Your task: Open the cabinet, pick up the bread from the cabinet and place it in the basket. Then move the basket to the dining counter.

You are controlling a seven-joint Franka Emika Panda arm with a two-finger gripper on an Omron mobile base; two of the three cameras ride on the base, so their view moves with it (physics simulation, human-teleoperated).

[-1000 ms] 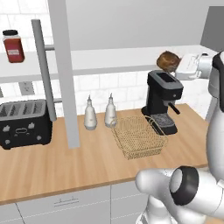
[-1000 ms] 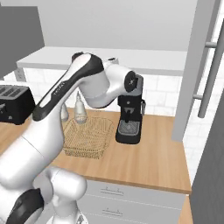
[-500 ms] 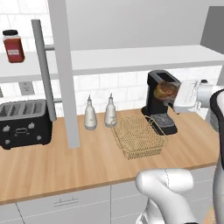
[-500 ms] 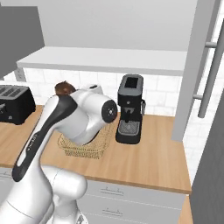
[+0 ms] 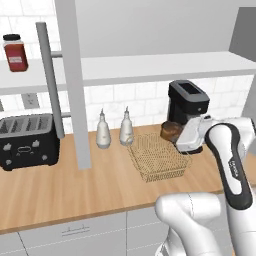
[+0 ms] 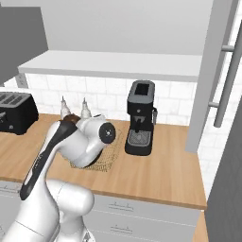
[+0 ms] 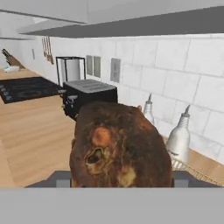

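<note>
My gripper (image 5: 176,134) is shut on the bread (image 5: 170,130), a round dark-brown bun, and holds it well above the worktop, on the near side of the basket (image 5: 156,159). The tan wire basket sits on the wood worktop in front of the coffee machine. In the hand view the bread (image 7: 120,146) sits close in front and hides the fingertips, with a corner of the basket (image 7: 190,169) behind it. In the right base view the bread (image 6: 71,118) shows at the end of my arm, beside the basket (image 6: 112,147). The cabinet (image 5: 150,64) stands open, its door (image 5: 71,75) swung out edge-on.
A black coffee machine (image 5: 188,106) stands right behind the basket. Two small white bottles (image 5: 103,132) stand to its left, and a black toaster (image 5: 27,141) further left. A red jar (image 5: 15,52) sits on the shelf. The other cabinet door (image 6: 215,71) hangs at the right.
My arm has come down from shelf height with the bread, past the front of the coffee machine, but is still well above the basket's rim. The grip is unchanged.
</note>
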